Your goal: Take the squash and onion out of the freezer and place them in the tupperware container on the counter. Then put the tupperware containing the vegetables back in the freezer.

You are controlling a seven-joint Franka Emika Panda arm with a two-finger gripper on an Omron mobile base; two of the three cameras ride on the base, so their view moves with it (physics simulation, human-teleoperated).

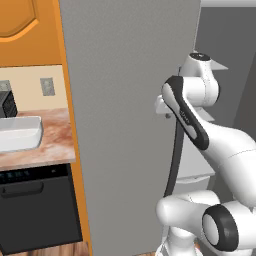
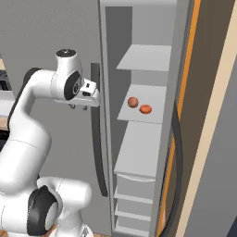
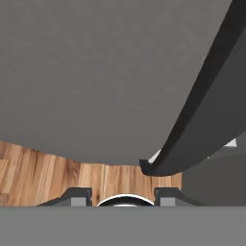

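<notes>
1. The freezer (image 2: pixel 139 139) stands open just beside the jaws (image 2: pixel 78 107), its door (image 1: pixel 125 125) swung out to the far right, with the dark bar handle (image 2: pixel 97 134) of the neighbouring closed door right beside them.
2. The tupperware container (image 1: pixel 20 134) sits on the desk (image 1: pixel 50 145), well apart from the jaws, past the door.
3. Two small reddish round items (image 2: pixel 139 105) lie on a middle shelf, beyond the jaws inside the compartment; which is squash or onion I cannot tell.
4. The jaws stand partly apart, clamped on nothing.
5. Risk: reaching in, the arm could clip the closed door's edge or handle, since both crowd the hand.
6. Risk: a round vegetable may roll away under a poor pinch.
7. The tupperware container's left side is cut off.
</notes>
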